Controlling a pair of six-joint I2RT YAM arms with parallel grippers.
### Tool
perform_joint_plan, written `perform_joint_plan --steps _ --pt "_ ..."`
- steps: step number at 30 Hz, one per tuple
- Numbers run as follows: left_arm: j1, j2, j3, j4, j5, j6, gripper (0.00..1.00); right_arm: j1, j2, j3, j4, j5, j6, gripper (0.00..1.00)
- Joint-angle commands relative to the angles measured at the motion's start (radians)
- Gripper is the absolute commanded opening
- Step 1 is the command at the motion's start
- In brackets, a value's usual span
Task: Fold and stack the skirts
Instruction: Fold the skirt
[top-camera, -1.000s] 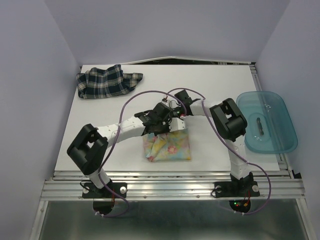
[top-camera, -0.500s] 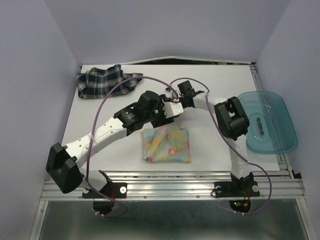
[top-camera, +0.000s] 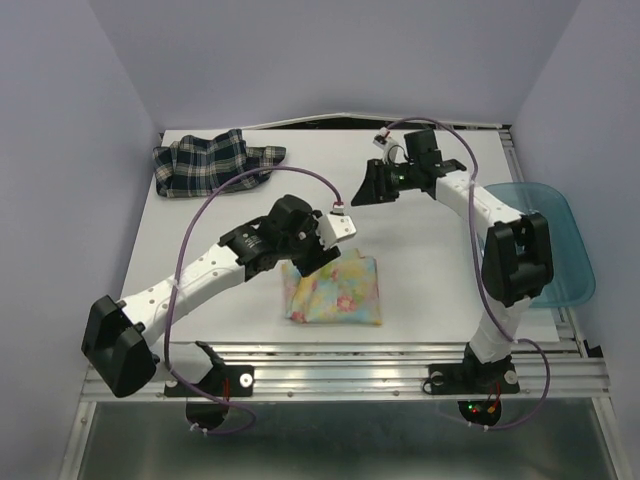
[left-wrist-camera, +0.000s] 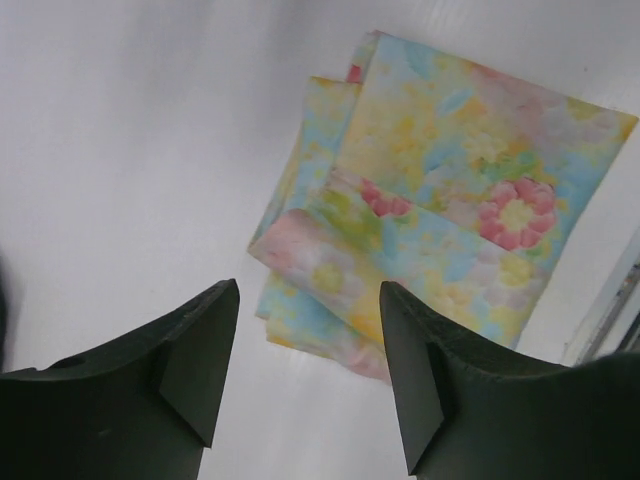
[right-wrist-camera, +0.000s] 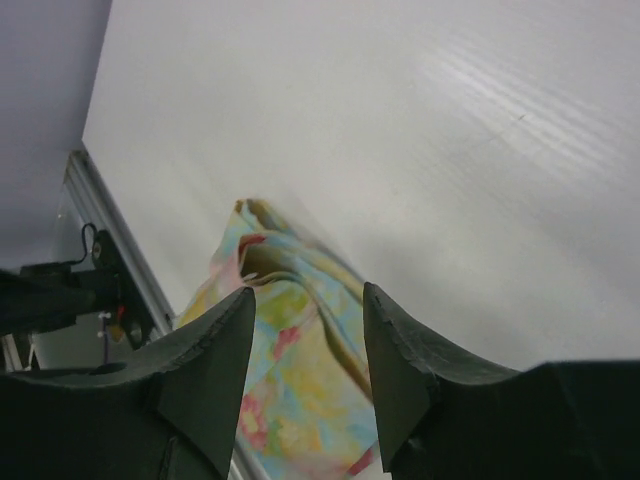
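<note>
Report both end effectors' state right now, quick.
Left end effector: open, empty, above the folded floral skirt.
Right end effector: open, holding nothing.

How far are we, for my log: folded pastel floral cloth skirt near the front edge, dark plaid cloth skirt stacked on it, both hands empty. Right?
One error: the top view shows the dark plaid cloth skirt lying unfolded at the table's far left corner, not stacked on the folded pastel floral cloth skirt. The rest holds.
</note>
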Motion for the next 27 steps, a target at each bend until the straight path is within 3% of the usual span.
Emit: perform_joint_plan --steps 1,3,9,16,20,27 --pt "-0.013 -0.012 -0.053 0.002 0.131 -0.074 0.66 0.019 -0.116 -0.113 -0.036 -0.063 0.007 0.50" --pt "-0.019 0.019 -0.057 0.017 0.174 -0.099 0.62 0.019 -0.151 -0.181 -0.011 -0.109 0.026 0.46" --pt "0.033 0.158 -0.073 0.038 0.190 -0.178 0.45 0.065 -0.118 -0.221 0.065 -0.098 0.062 0.47" --pt "0.171 0.329 -0.064 0.046 0.159 -0.231 0.41 0.075 -0.023 -0.192 0.079 -0.109 0.083 0.45" --pt "0.258 0.427 -0.036 0.045 0.176 -0.266 0.39 0.075 -0.085 -0.212 0.053 -0.081 0.055 0.44" --pt "0.281 0.494 0.031 0.078 0.222 -0.255 0.45 0.128 -0.187 -0.308 0.049 -0.164 0.079 0.44"
